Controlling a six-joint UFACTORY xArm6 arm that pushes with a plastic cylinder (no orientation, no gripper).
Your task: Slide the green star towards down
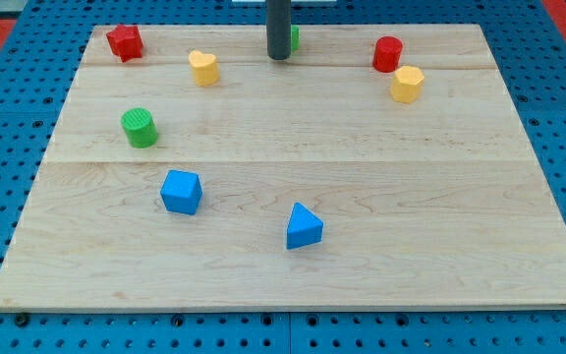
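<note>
Green plastic is showing only as a sliver at the view's top: the green star is lying near the far edge of the wooden board, mostly hidden behind the rod. My tip is resting just at the star's left, at its lower side, apparently touching. No jaws are fitted, so nothing is clasping; contact is by pushing only. For a downward slide, the tip is probably needing to sit above the star. The yellow heart and red cylinder are standing well apart.

Straight dark grey rod, blunt rounded my tip.
</note>
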